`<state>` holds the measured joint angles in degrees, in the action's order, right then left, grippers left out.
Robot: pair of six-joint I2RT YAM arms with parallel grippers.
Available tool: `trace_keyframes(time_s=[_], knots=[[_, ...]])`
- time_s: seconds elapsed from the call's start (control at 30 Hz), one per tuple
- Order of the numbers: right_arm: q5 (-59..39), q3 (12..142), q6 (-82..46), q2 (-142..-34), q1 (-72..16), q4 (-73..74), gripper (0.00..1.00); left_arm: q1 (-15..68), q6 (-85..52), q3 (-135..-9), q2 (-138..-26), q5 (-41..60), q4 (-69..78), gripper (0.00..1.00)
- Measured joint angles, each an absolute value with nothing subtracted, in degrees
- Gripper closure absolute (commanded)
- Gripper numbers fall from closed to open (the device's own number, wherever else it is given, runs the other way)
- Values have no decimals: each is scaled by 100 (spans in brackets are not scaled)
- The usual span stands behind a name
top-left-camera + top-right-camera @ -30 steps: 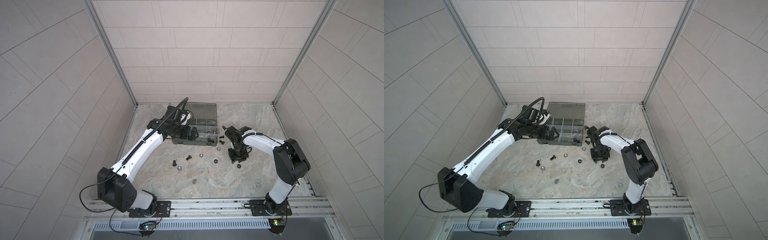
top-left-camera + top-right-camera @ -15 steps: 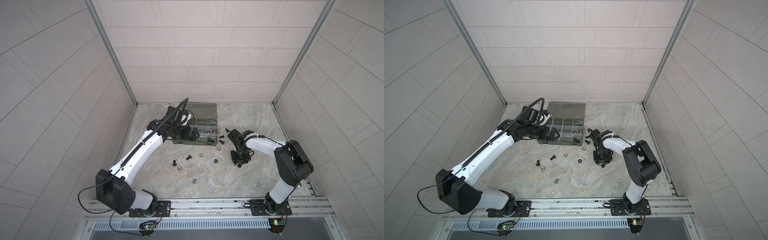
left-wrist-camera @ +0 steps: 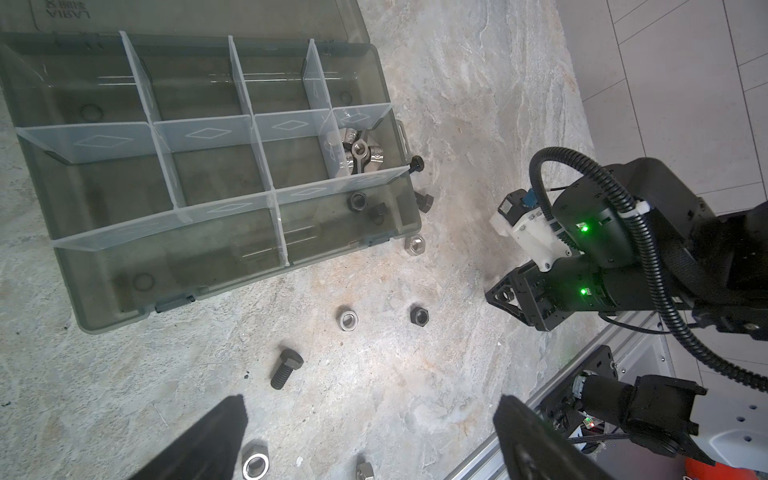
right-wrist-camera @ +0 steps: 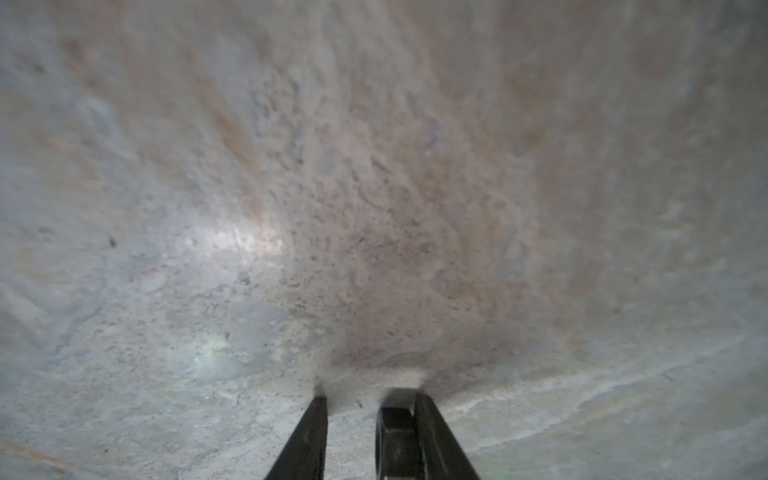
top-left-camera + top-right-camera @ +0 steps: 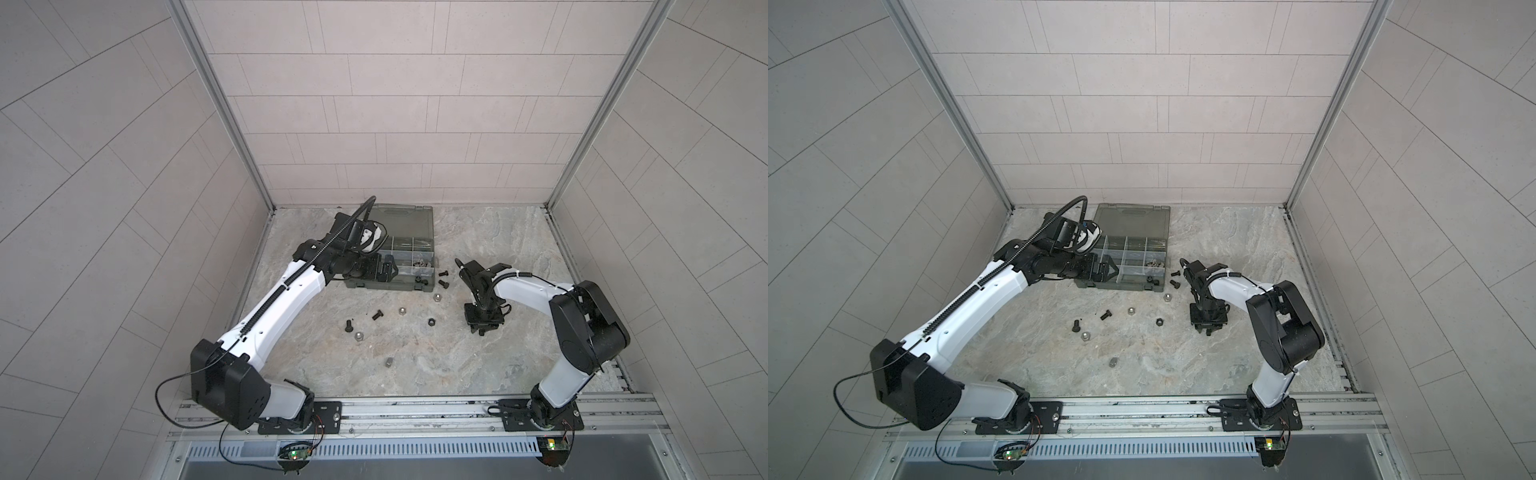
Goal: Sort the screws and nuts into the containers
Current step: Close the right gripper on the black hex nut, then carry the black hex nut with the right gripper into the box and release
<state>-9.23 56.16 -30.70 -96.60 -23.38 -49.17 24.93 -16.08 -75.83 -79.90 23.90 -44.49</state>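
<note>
The open organizer case (image 5: pixel 388 286) (image 5: pixel 1121 286) (image 3: pixel 249 274) holds the containers. One cell has silver wing nuts (image 3: pixel 361 151); the adjoining cell has black hex nuts (image 3: pixel 357 200). Loose on the table lie black screws (image 5: pixel 377 316) (image 5: pixel 1106 315) (image 3: pixel 286 368), silver nuts (image 5: pixel 402 310) (image 5: pixel 1131 310) (image 3: pixel 347 321) and a black nut (image 5: pixel 432 322) (image 3: pixel 419 316). My left gripper (image 5: pixel 384 270) (image 5: pixel 1106 270) (image 3: pixel 370 401) hovers open and empty over the case's near-left corner. My right gripper (image 5: pixel 482 330) (image 5: pixel 1208 330) (image 4: pixel 365 399) points down at the table. A black hex nut (image 4: pixel 395 432) stands on edge against one finger; a gap separates it from the other.
Two more black screws (image 5: pixel 443 278) (image 5: pixel 1175 278) lie just right of the case, with a silver nut (image 5: pixel 436 297) near its corner. Another silver nut (image 5: pixel 389 363) lies toward the front. The hinged lid (image 5: pixel 401 218) lies flat behind the case. Walls enclose the table.
My right gripper has come down onto the table around the black nut, and its jaws have narrowed a little. The left arm has hardly moved.
</note>
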Motion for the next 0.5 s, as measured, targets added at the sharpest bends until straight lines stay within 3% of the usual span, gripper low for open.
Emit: trace_keyframes(time_s=[0.2,0.5], knots=[[-989,5450,-3081,-9531,-2318,-4904,67,2512,-1608,-7583,-7992,2388,-4451,0],[-1002,5382,-3131,-9476,-2285,-4932,85,2532,-1605,-7585,-8005,2392,-4456,0]])
